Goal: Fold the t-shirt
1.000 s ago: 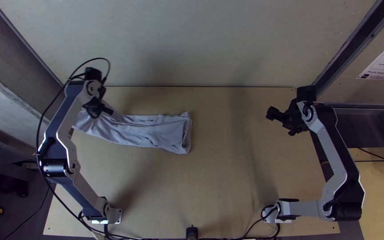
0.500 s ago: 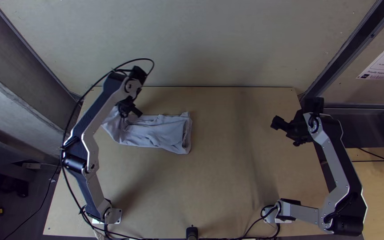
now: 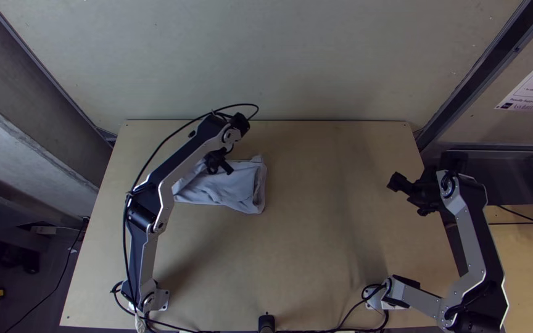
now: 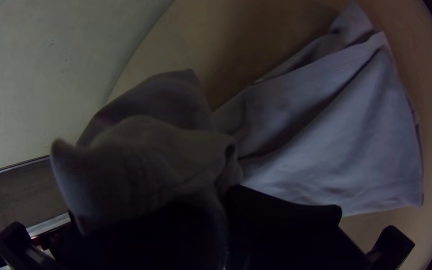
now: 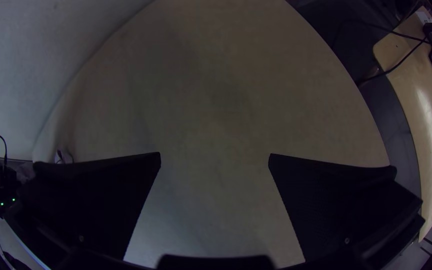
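- Top view: The t-shirt [image 3: 235, 190] lies beneath and beside the left end effector [image 3: 224, 168], its layered free end [image 3: 258, 191] extending past it on the counter [image 3: 316, 246], well apart from the right end effector [image 3: 395, 182].
- Left wrist view: The left end effector pinches a bunched portion; creased fabric lies beyond. Expect light, soft, limp handling; grip several layers together, near a corner.
- Right wrist view: The right end effector is spread wide above the counter.

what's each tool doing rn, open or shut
Left tool: shut on a bunched part of the t-shirt.
Right tool: open, nothing between its fingers.
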Controlling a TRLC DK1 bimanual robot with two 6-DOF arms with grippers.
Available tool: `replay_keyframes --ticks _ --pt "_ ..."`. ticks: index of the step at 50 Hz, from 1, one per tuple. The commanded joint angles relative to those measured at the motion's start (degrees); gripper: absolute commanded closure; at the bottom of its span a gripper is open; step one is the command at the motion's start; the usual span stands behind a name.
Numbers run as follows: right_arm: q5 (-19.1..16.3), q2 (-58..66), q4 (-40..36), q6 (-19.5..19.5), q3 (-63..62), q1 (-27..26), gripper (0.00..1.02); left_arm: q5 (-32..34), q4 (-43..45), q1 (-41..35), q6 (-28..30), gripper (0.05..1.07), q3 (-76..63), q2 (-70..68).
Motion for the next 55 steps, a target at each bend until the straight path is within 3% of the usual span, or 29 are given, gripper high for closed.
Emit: replay_keyframes --ticks 1,12,14,15,17,18,19,31,37,46,55 --pt "-0.53 -2.00 -0.06 -1.56 -1.96 -0.73 0.03 2.00 -0.62 -2.19 -3.27 1.04 3.05 2.17" --pt "-0.53 -4.64 -0.06 -1.03 -4.77 0.15 0.03 8.24 0.61 -6.33 -6.88 1.01 8.32 7.27" --pt "-0.53 -5.08 -0.06 -0.85 -5.39 0.50 0.03 10.61 1.58 -6.94 -7.40 0.88 8.76 7.71" --pt "-0.53 -5.34 -0.06 -0.59 -5.65 0.59 0.03 12.02 2.28 -7.47 -7.76 0.75 8.85 7.88" --pt "-0.53 -5.69 -0.06 -0.41 -6.27 1.20 0.03 15.18 2.81 -8.00 -9.16 0.40 9.55 8.41" --pt "-0.53 -5.96 -0.06 -0.06 -6.62 1.55 0.03 17.65 3.08 -8.26 -10.13 0.16 9.82 8.59" --pt "-0.53 -6.22 -0.06 0.20 -6.88 1.82 0.03 19.84 3.60 -8.52 -11.10 0.07 9.73 8.59" --pt "-0.36 -9.56 0.03 4.07 -11.71 8.76 0.03 36.54 12.13 -9.49 -25.25 0.09 13.16 8.41" --pt "0.52 -10.97 1.17 6.88 -13.21 12.28 0.03 37.25 13.89 -9.93 -33.51 0.09 13.77 6.30" --pt "0.52 -10.97 3.72 7.67 -11.28 14.12 0.03 37.25 13.27 -7.64 -32.36 0.10 11.58 4.28" --pt "0.79 -8.68 4.34 5.74 -5.91 15.53 0.03 36.98 13.18 -4.22 -28.85 0.10 8.32 -1.26"
